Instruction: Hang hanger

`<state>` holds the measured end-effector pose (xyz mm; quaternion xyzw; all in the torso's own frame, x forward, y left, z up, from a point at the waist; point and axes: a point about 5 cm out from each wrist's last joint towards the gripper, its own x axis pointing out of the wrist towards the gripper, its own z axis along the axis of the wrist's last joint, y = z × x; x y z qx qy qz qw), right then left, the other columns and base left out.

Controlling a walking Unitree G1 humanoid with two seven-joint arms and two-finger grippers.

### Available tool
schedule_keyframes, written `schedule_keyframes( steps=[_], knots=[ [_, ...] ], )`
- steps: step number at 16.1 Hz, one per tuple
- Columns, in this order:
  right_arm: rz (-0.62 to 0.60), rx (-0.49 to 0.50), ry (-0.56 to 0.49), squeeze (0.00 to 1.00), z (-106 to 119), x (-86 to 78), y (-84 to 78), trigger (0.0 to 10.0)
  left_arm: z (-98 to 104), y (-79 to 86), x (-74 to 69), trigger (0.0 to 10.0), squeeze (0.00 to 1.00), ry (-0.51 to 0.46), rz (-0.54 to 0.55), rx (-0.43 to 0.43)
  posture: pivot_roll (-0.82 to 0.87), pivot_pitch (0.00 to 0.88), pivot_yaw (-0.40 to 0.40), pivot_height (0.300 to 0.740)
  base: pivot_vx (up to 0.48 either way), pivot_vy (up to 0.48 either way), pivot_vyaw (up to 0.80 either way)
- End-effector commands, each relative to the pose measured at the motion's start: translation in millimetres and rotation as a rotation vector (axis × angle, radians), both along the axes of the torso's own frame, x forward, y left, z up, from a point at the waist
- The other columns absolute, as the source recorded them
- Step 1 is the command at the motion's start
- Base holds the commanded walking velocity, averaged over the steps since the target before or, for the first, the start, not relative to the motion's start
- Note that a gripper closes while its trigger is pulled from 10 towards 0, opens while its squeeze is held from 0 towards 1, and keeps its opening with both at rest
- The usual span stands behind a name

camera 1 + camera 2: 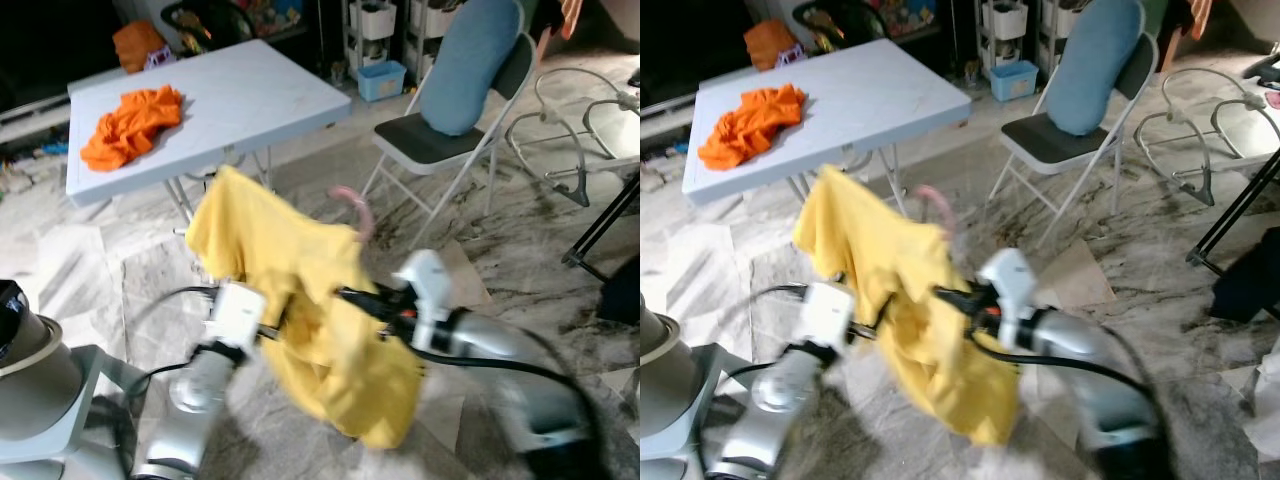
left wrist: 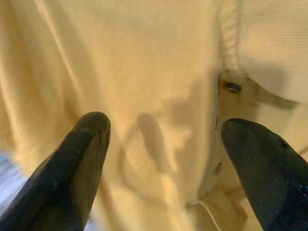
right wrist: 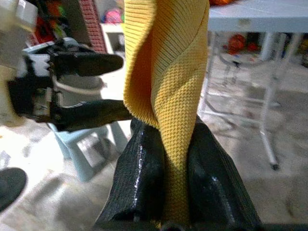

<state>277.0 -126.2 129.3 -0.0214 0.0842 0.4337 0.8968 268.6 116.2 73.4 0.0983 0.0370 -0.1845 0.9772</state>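
Two garments show: one yellow shirt (image 1: 300, 320) held up between the arms, and one orange garment (image 1: 130, 125) lying on the desk (image 1: 260, 95). One pink hanger hook (image 1: 355, 210) pokes out above the yellow shirt. Two end effectors: the left end effector (image 2: 163, 144) with fingers apart at the cloth, the right end effector (image 3: 175, 159) pinching a fold of it. One desk, one folding chair (image 1: 450, 140), one blue cushion (image 1: 470, 60) on that chair, one small blue bin (image 1: 382, 80)
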Motion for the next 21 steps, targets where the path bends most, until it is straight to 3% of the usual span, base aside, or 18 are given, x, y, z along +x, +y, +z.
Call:
schedule_keyframes(
  steps=[1,8,10,13,14,15,18,21],
  knots=[
    [0.053,0.056,-0.062,0.00,19,-1.8,11.4,10.0,-6,7.4,0.9,10.0,0.00,0.026,-0.011,0.041,-0.14,0.000,0.118,0.740,0.000,0.000,0.00],
    [0.197,0.140,-0.027,0.00,45,-16.0,14.5,10.0,-5,-0.1,12.9,10.0,0.00,0.003,-0.081,0.067,-0.14,0.000,0.133,0.740,0.000,0.000,0.00],
    [0.280,0.173,0.015,0.00,51,-28.6,12.6,10.0,0,-6.3,19.5,10.0,0.00,-0.028,-0.109,0.046,-0.15,0.000,0.139,0.740,0.000,0.000,0.00],
    [0.305,0.166,0.035,0.00,51,-33.4,13.0,10.0,3,-14.6,19.6,10.0,0.00,-0.050,-0.155,0.017,-0.15,0.000,0.144,0.740,0.000,0.000,0.00],
    [0.316,0.166,0.041,0.00,51,-35.2,14.1,10.0,4,-21.0,18.6,2.9,0.00,-0.048,-0.187,-0.019,-0.15,0.000,0.145,0.740,0.000,0.000,0.00],
    [0.331,0.170,0.051,0.00,51,-37.5,16.6,10.0,5,-28.9,16.6,0.0,0.00,-0.051,-0.231,-0.057,-0.15,0.000,0.146,0.740,0.000,0.000,0.00],
    [0.356,0.144,0.077,0.00,46,-42.7,19.0,10.0,5,-35.3,15.7,0.0,0.00,-0.061,-0.249,-0.070,-0.15,0.000,0.148,0.740,0.000,0.000,0.00],
    [0.371,0.127,0.095,0.00,44,-46.1,16.2,10.0,3,-24.6,20.5,0.0,0.00,-0.066,-0.185,-0.037,-0.15,0.000,0.145,0.740,0.000,0.000,0.00]
  ],
)
